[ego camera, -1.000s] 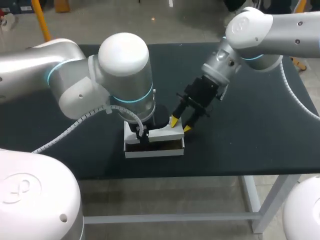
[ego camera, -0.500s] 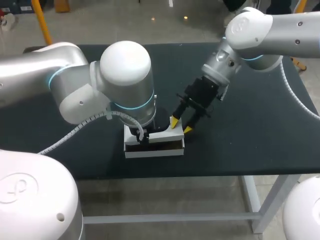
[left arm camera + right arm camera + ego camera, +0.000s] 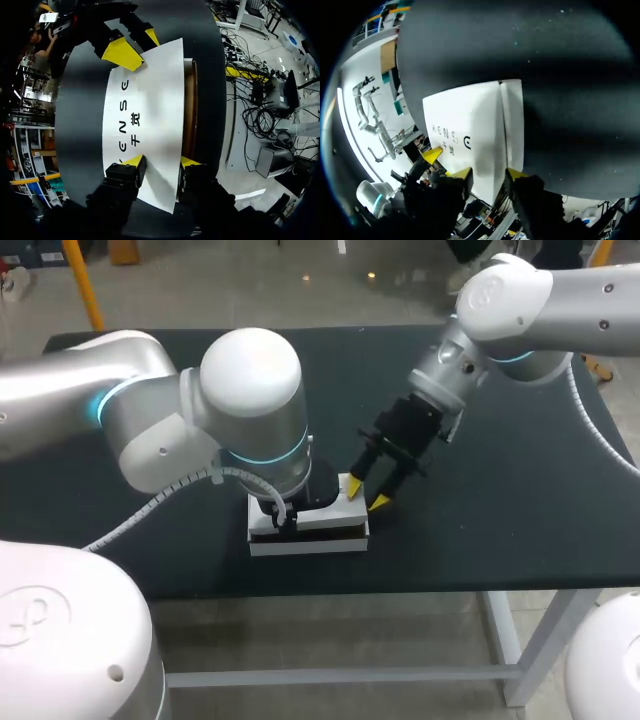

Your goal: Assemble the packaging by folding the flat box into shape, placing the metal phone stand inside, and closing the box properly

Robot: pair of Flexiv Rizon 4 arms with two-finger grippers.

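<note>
We're looking at the white box [image 3: 330, 515] on the dark bench [image 3: 500, 520]. It lies flat, and the bench's front edge runs just past its near side. Its printed lid panel [image 3: 150, 100] lies almost shut. A thin strip of brown inner card [image 3: 189, 100] shows along one long edge of the lid.

The left arm [image 3: 250, 390] hangs right over the box. Its big white joint blocks our overhead look at the box's far left part and at most of its own end effector [image 3: 161, 162]. From the wrist, that end effector sits at one short end of the box with its fingers moderately apart. One yellow tip is over the lid panel and the other is just past the lid's edge, next to the brown strip. We can't see a clamp from two sides.

The right arm [image 3: 520, 300] slants down to the box's far right corner. Its end effector [image 3: 366, 494] is also parted. One yellow tip is on the lid's corner and the other is just off the box's right side, low toward the bench. From its own wrist the box's end edge sits between the tips, and the other arm's yellow tip [image 3: 432, 154] peeks out beside the box's opposite end.
</note>
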